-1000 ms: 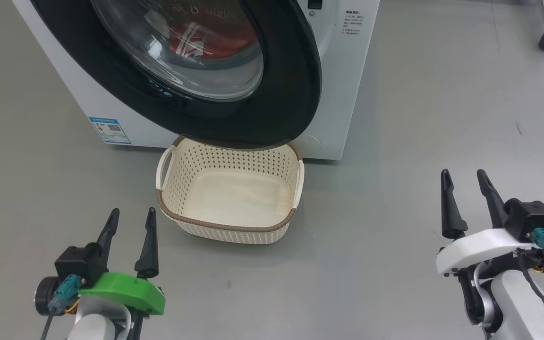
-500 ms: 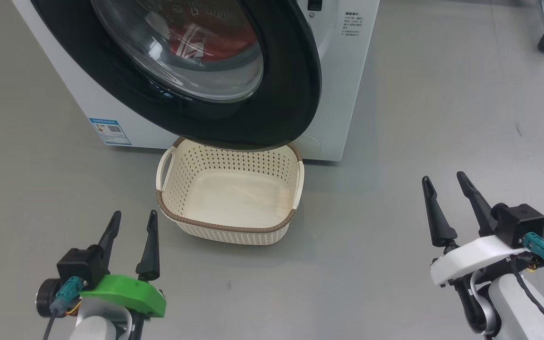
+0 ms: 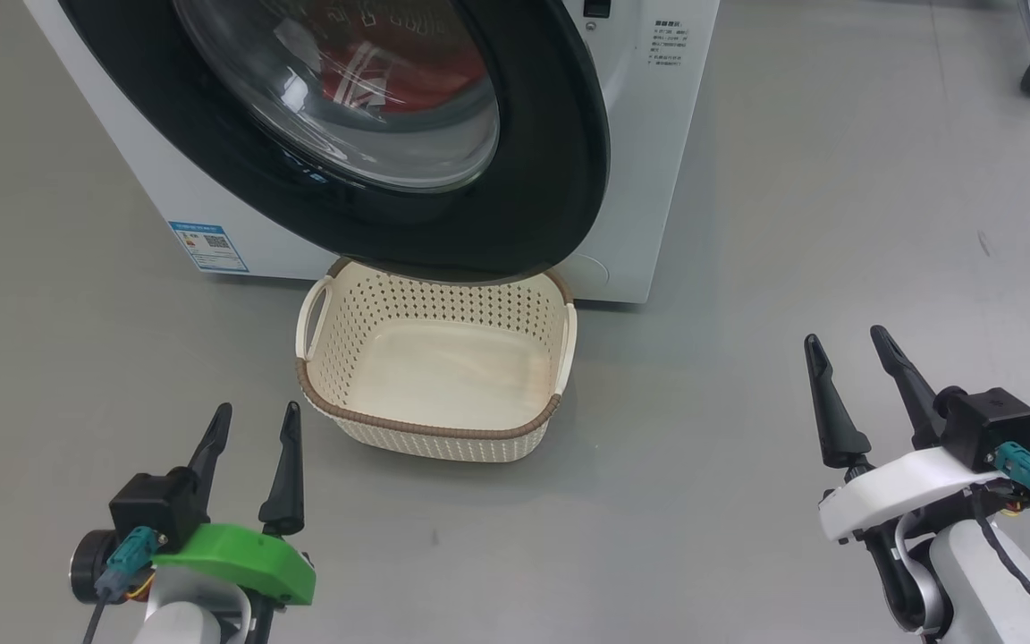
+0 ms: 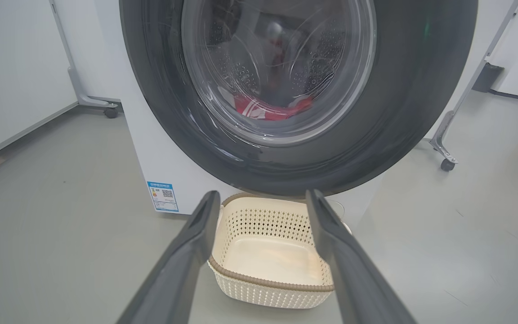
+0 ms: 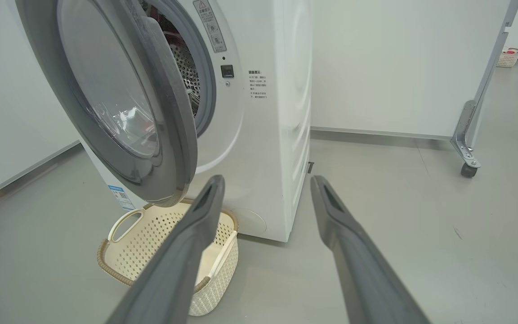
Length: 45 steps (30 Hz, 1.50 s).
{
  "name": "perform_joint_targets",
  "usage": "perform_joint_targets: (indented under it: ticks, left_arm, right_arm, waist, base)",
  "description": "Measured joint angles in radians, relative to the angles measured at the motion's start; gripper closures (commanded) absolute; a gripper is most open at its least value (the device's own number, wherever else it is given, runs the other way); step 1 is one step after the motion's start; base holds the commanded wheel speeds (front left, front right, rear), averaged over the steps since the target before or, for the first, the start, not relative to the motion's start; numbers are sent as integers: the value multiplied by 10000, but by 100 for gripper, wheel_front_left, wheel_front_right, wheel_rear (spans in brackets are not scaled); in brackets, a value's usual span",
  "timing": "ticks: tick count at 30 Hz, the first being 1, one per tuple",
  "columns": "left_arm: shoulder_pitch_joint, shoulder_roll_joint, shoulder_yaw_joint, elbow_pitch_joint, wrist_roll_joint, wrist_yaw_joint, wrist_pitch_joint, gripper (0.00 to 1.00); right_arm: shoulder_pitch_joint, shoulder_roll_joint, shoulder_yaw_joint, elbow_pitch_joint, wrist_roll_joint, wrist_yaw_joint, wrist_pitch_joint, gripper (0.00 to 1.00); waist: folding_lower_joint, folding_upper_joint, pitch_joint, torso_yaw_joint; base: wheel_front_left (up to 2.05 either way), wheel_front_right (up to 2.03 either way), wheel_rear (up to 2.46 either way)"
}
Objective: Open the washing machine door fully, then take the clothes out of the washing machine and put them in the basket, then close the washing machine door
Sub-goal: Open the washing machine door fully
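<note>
Glossy black-rimmed washing machine door [image 3: 560,179], partly ajar

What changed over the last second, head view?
The right gripper pulled back toward the robot and a little to its left; the left gripper eased back slightly. Both are open and empty; nothing was taken or released. Unchanged: washing machine door partly open, clothes behind it, basket empty below.

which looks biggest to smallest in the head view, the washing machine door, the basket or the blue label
1. washing machine door, largest even though the top edge crops it
2. basket
3. blue label
</note>
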State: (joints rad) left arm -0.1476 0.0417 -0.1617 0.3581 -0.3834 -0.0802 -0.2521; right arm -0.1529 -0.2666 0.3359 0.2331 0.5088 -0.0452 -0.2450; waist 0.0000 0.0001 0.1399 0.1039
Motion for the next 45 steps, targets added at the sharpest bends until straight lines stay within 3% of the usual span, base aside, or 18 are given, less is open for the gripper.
perform_joint_targets:
  ticks: [6,7,8,9,10,11,21,32,39,45]
  left_arm:
    - [0,-4,-71,4,17,-33,0,0]
    - [0,-4,-98,4,25,-44,0,0]
    - [0,-6,-121,4,48,-46,0,0]
    - [-1,-8,-136,4,58,-46,0,0]
    - [-1,-8,-151,4,58,-50,0,0]
    - [-2,-8,-173,4,58,-54,0,0]
    - [-54,-13,-637,-56,-48,-104,0,0]
    - [-556,-33,-1239,-115,-303,-121,0,0]
    - [-712,-40,-1494,-115,-454,-121,0,0]
    - [-886,-48,-1829,-128,-702,-117,0,0]
  right_arm:
    - [-11,-46,-199,-140,0,29,0,2]
    - [-21,-111,-203,-159,-12,29,-2,45]
    - [-33,-171,-213,-167,-12,31,-15,63]
    - [-54,-203,-217,-178,-13,35,-17,90]
    - [-102,-203,-217,-188,-13,75,-17,90]
    - [-180,-201,-217,-219,-13,90,-21,100]
    - [-1437,-82,-708,-408,748,339,380,100]
    - [-3143,803,-1942,-454,3684,529,1885,100]
    - [-4080,1141,-2364,-232,5099,497,2991,100]
    - [-4962,1156,-2840,90,6218,153,4075,100]
  waist:
    - [0,0,61,64]
    - [0,0,89,85]
    - [0,0,121,108]
    - [0,0,159,132]
    - [0,0,197,156]
    - [0,0,238,180]
    - [0,0,815,495]
    - [0,0,1618,1080]
    - [0,0,1928,1406]
    - [0,0,2214,1753]
  base:
    - [0,0,0]
    - [0,0,0]
    - [0,0,0]
    - [0,0,0]
    - [0,0,0]
    - [0,0,0]
    - [0,0,0]
    - [0,0,0]
    - [0,0,0]
    - [0,0,0]
